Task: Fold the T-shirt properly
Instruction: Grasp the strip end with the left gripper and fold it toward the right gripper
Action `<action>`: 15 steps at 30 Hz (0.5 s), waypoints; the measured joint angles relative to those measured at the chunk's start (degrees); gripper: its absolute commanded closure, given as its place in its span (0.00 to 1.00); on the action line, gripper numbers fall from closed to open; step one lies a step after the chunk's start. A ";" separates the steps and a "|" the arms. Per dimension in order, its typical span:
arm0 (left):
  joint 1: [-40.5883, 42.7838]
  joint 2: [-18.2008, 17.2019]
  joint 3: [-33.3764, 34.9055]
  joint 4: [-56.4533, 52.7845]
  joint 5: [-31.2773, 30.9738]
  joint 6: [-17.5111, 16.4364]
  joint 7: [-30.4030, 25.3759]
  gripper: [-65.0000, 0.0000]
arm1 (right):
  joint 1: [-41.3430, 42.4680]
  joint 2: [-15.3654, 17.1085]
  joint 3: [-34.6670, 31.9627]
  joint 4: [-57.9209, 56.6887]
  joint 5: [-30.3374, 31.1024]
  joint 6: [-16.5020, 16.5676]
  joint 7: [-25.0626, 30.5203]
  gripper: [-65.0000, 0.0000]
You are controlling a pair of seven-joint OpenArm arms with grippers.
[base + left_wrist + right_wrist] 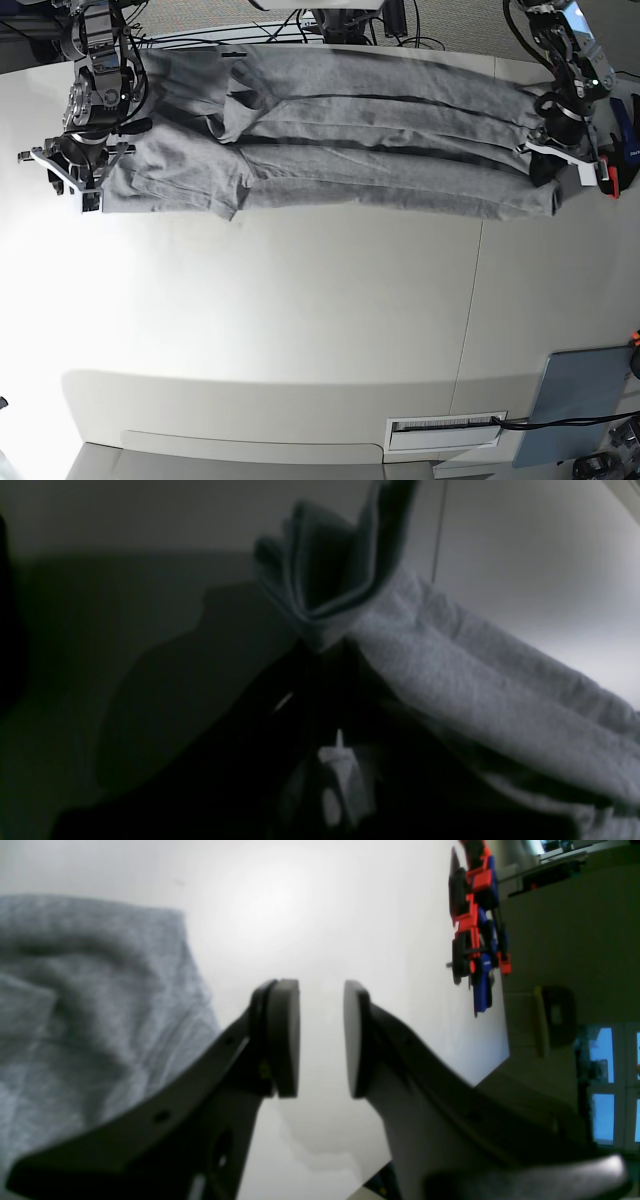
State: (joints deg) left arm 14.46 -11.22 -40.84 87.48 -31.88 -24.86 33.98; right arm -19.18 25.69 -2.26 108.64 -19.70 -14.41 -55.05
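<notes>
Up at the far edge of the white tabletop (300, 330) we see the T-shirt (340, 140) stretched out in long lengthwise folds between our two arms. Our left tool (545, 165) sits at one end of it — the jaws are closed, and in the left wrist view a bunched wad of grey cloth (325, 585) stands pinched up at the tip, with the rest of the shirt trailing off in soft ridges. Our right tool (321, 1040) stands at the opposite end with its round pads (285, 1037) parted and nothing but bare tabletop between them; the shirt's edge lies just beside it, not held. A red and blue object (475, 930) lies near the tabletop's edge.
</notes>
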 measured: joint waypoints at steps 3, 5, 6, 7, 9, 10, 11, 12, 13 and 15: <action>0.42 -0.35 -0.07 3.74 -1.77 0.11 5.64 1.00 | 0.11 -0.02 0.00 0.00 0.00 0.00 0.09 0.76; 0.72 0.46 -0.09 7.37 -5.40 0.04 9.46 1.00 | 0.11 -0.02 0.00 0.00 0.02 0.00 0.04 0.76; 1.03 1.38 -0.11 9.51 -7.63 0.02 11.15 1.00 | 0.11 -0.02 0.00 0.00 0.02 0.00 0.09 0.76; 1.46 2.69 -0.11 11.74 -9.99 0.02 12.63 1.00 | 0.13 -0.02 0.00 0.00 0.02 0.00 0.22 0.76; 2.67 5.97 -0.09 15.78 -14.80 -0.35 15.85 1.00 | 0.11 -0.02 0.00 0.00 0.04 0.00 0.35 0.76; 3.37 7.61 0.02 17.44 -16.68 -0.39 17.07 1.00 | 0.11 -0.02 0.00 0.00 0.02 0.00 0.44 0.76; 4.13 8.87 0.42 18.78 -18.21 -0.37 17.70 1.00 | 0.13 -0.02 0.00 0.00 0.02 0.00 0.42 0.76; 4.92 9.79 1.25 19.87 -19.06 -0.20 18.12 1.00 | 0.11 -0.02 0.00 0.00 0.02 0.00 0.44 0.76; 5.77 10.32 2.58 20.68 -19.67 -0.13 18.27 1.00 | 0.11 0.00 0.00 0.00 0.02 0.00 0.46 0.76; 7.10 10.97 6.32 21.40 -20.35 0.09 18.27 1.00 | 0.13 -0.02 0.00 0.00 0.04 0.00 0.68 0.76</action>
State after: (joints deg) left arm 21.56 -0.25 -34.52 108.88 -52.23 -24.77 52.25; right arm -19.05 25.67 -2.26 108.64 -19.66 -14.41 -54.37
